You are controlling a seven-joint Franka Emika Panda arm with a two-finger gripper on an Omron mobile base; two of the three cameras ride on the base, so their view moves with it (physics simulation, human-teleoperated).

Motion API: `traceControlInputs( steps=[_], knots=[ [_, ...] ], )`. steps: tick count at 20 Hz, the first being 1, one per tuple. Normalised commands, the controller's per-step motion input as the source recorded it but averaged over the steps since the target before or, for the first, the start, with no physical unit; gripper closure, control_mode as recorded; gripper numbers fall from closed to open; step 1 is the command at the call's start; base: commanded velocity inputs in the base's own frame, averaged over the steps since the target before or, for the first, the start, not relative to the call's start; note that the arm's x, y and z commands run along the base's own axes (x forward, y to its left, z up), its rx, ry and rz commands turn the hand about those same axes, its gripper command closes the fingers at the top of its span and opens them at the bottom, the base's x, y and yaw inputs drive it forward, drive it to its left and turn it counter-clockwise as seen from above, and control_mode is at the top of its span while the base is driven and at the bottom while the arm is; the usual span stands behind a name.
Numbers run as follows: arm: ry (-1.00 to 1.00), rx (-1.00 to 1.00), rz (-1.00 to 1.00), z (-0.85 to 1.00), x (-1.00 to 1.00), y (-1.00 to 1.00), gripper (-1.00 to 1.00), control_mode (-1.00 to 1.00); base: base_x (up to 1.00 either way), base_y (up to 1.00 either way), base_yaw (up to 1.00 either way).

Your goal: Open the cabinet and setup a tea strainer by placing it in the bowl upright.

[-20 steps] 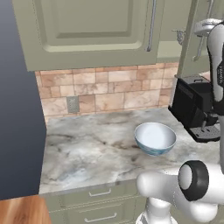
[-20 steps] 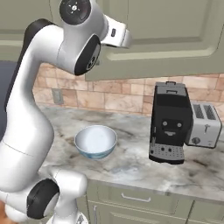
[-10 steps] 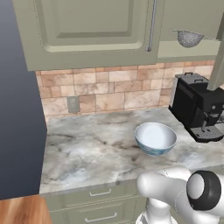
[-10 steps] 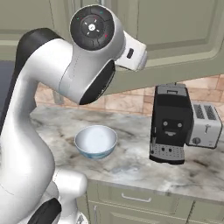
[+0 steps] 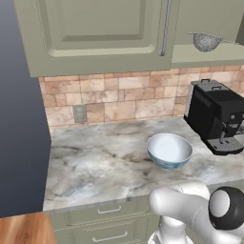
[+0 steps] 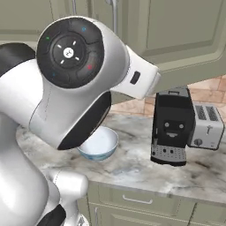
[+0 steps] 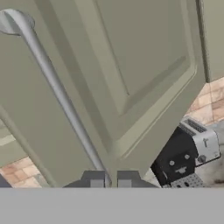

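Seen in the hand view, the olive-green cabinet (image 7: 144,74) door lies close ahead, its long silver bar handle (image 7: 57,92) running down to my gripper (image 7: 110,178). The two dark fingertips (image 7: 96,178) stand close together at the bar's lower end, shut on it. From the left base view, the cabinet's (image 5: 100,33) right side stands open and the small mesh tea strainer (image 5: 206,42) sits on its shelf. The bowl (image 5: 169,150), white inside and pale blue outside, rests upright on the marble counter; it shows in the right base view too, as the bowl (image 6: 99,143) beside my arm.
A black coffee machine (image 5: 217,116) stands right of the bowl, under the open shelf, with a silver toaster (image 6: 206,126) beyond it. My white arm (image 6: 75,84) rises large in front of the right base camera. Drawers (image 5: 109,209) run below the counter edge.
The fingers have closed together at the handle's lower end. The cabinet door has swung further open, uncovering the strainer on the shelf, and my arm looms nearer in the right base view.
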Motion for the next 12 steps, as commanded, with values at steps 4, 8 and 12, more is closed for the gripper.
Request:
traceControlInputs(
  steps=[4, 8, 12],
  knots=[
    [0.00, -0.05, -0.15, 0.09, -0.75, 0.14, -1.00, -1.00, 0.00, 0.00, 0.00],
    [0.12, -0.22, -0.20, 0.14, -0.41, 0.75, -1.00, -1.00, 0.00, 0.00, 0.00],
    [0.36, -0.40, -0.18, 0.01, 0.00, 1.00, -1.00, -1.00, 0.00, 0.00, 0.00]
  ],
)
